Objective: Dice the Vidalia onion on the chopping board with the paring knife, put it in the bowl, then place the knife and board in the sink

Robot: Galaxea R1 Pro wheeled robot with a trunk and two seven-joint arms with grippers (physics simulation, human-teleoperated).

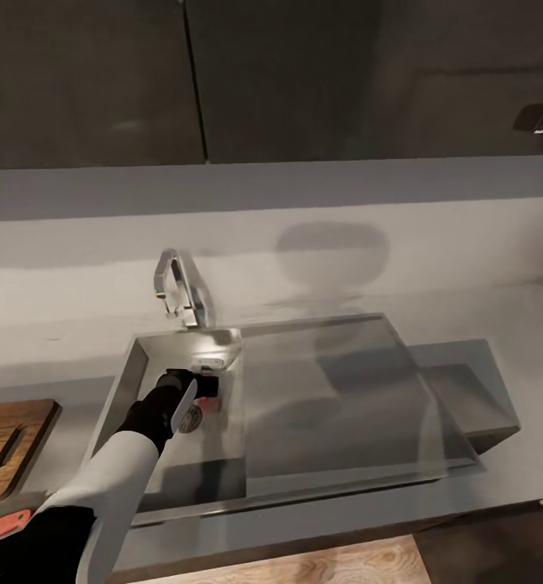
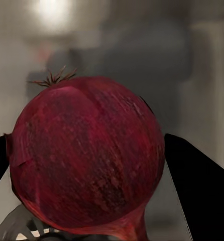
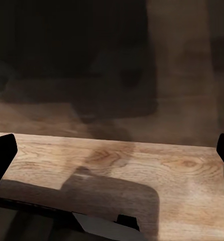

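Down in the rectangular grey steel sink (image 1: pixel 182 478), left fingers (image 2: pixel 197 181) flank the dark-red round onion (image 2: pixel 87 160), grip uncertain; next, lift toward the brown wooden chopping board (image 1: pixel 11 446).

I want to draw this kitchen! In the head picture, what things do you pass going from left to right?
Red-handled paring knife → dark brown wooden chopping board → left gripper over the dark red onion → flat grey steel drainboard

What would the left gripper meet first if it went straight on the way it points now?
The Vidalia onion. It sits directly ahead, between the fingers of the left gripper inside the sink. Whether the fingers already touch it is unclear.
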